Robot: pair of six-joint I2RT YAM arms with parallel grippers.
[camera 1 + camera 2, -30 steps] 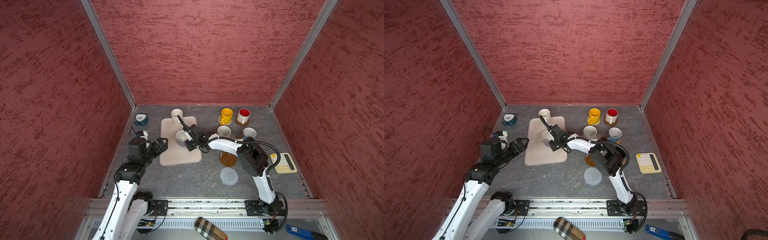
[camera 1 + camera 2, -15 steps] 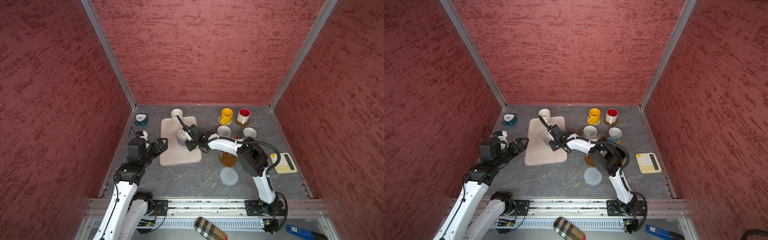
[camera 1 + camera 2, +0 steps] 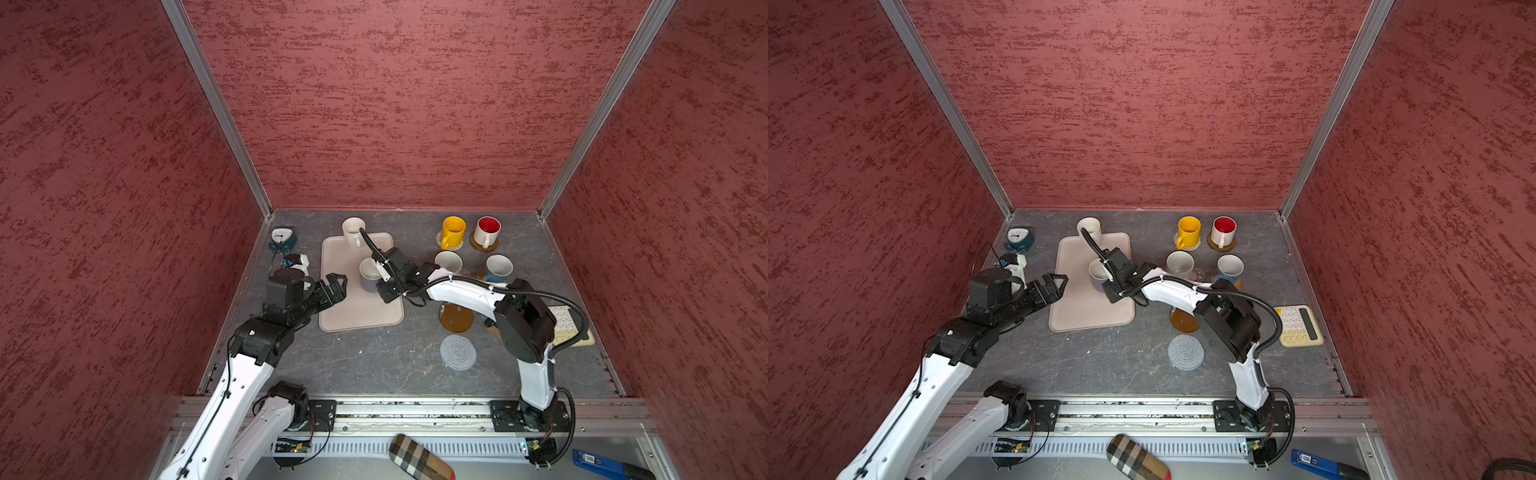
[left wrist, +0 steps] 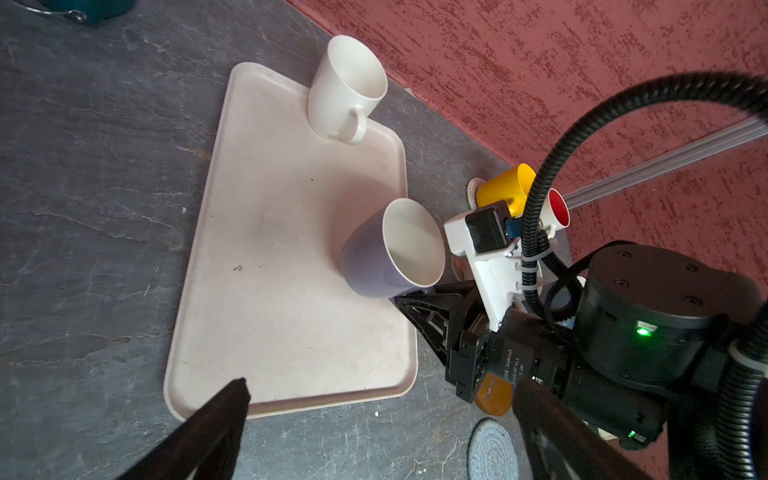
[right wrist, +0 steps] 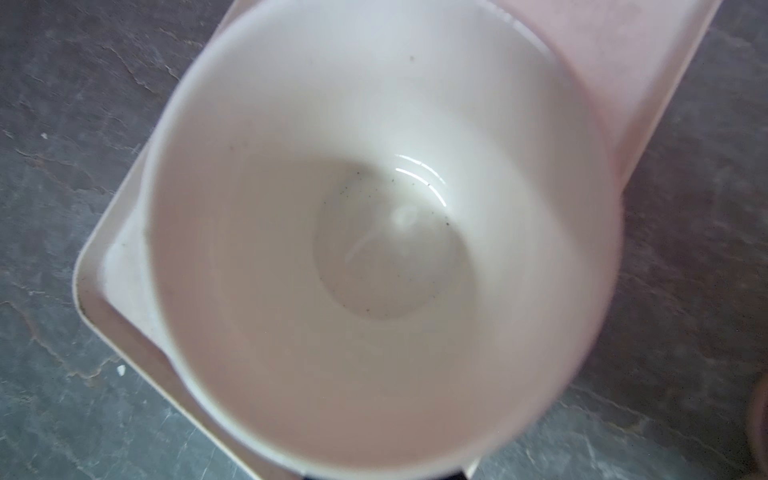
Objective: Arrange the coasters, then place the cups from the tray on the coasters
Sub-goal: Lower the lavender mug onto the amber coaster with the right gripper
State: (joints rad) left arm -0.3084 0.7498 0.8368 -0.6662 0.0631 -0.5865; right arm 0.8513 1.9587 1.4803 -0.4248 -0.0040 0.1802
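The grey bench (image 3: 374, 365) carries the beige tray (image 3: 357, 316), whose long axis runs from the near side toward the far wall. The right arm (image 3: 461, 291) reaches across the middle and covers part of a brown disc coaster (image 3: 457, 322). Its elbow hides half the calculator (image 3: 570, 328) in a top view, yet the calculator (image 3: 1300, 326) lies fully clear in a top view.

The left end effector (image 3: 336, 286) hangs wide open just beside the tray's left rim, holding nothing. The right end effector (image 3: 382, 282), drawn narrow, sits against the right side of the lavender mug (image 3: 368, 275). It is probably pinching the handle, which no view shows.

That mug stands mouth up over the tray's middle; whether its base touches the tray cannot be told. The right wrist view looks straight into its white, blurred inside and shows neither fingers nor handle. The left wrist view and both top views show its lavender wall.

A white mug (image 3: 352, 232) stands upright at the tray's far rim, handle toward the near side. The grey-blue crochet coaster (image 3: 458, 352) lies bare, near the front.
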